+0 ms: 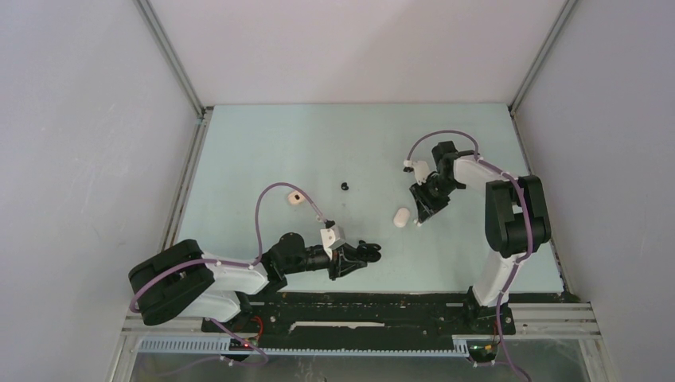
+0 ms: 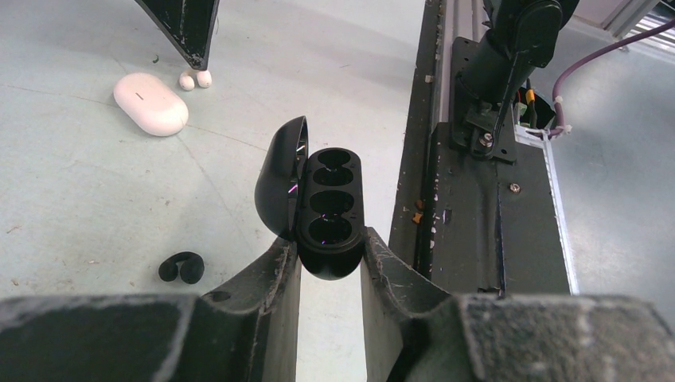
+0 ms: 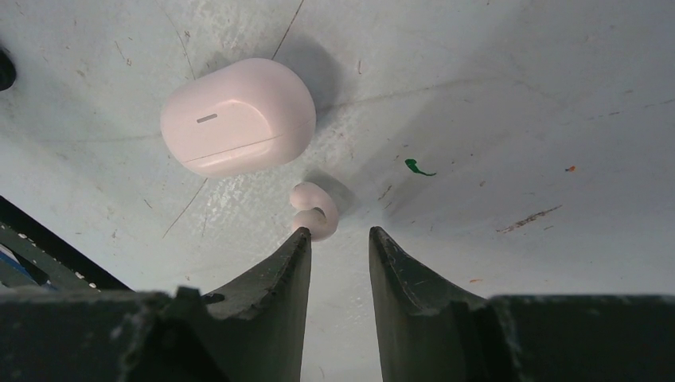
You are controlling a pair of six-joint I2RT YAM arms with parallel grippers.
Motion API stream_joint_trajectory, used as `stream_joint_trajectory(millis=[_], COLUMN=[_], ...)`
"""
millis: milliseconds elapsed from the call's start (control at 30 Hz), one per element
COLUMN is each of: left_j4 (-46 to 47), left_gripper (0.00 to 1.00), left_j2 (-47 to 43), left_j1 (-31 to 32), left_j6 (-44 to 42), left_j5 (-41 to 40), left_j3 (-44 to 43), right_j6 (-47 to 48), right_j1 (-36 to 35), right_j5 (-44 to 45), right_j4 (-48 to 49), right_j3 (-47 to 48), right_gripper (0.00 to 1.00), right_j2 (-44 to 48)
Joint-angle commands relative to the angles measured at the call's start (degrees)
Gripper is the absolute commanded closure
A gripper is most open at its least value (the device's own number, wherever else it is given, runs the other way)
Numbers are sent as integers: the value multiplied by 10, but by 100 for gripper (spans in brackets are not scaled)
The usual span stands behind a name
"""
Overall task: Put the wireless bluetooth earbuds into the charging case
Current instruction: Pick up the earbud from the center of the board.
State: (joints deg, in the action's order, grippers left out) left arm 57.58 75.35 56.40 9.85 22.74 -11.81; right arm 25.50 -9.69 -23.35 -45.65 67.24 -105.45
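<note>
Pale green tabletop (image 1: pixel 318 135), white walls all round. Left gripper (image 2: pixel 330 243) clamped on the bottom end of the black charging case (image 2: pixel 330 191), lid flipped open. Right gripper (image 3: pixel 340 239) partway open, gripping nothing, tips down by a pink earbud (image 3: pixel 314 211) just beside the closed pink case (image 3: pixel 239 115). Black earbud (image 2: pixel 181 268) lying loose on the table near the left gripper.

Open black case (image 2: pixel 328 208), lid (image 2: pixel 280 179) back; black earbud (image 2: pixel 181 268) nearby; pale earbud (image 3: pixel 314 211), perhaps pink, beside closed pale case (image 3: pixel 239 115).
</note>
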Motion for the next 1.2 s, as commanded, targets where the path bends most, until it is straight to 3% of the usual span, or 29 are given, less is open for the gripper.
stream_joint_trajectory(millis=[0, 1167], left_j4=[12, -7], left_gripper=[100, 100], left_j2=[-5, -2], left_j1=[3, 7], left_j6=[-18, -24], left_j5=[7, 9], left_j3=[-21, -28], right_j6=[8, 23], right_j1=[-5, -16], right_j5=[-1, -53], right_j4=[-4, -8], right_j3=[13, 13], right_gripper=[64, 79], right_j2=[-11, 0])
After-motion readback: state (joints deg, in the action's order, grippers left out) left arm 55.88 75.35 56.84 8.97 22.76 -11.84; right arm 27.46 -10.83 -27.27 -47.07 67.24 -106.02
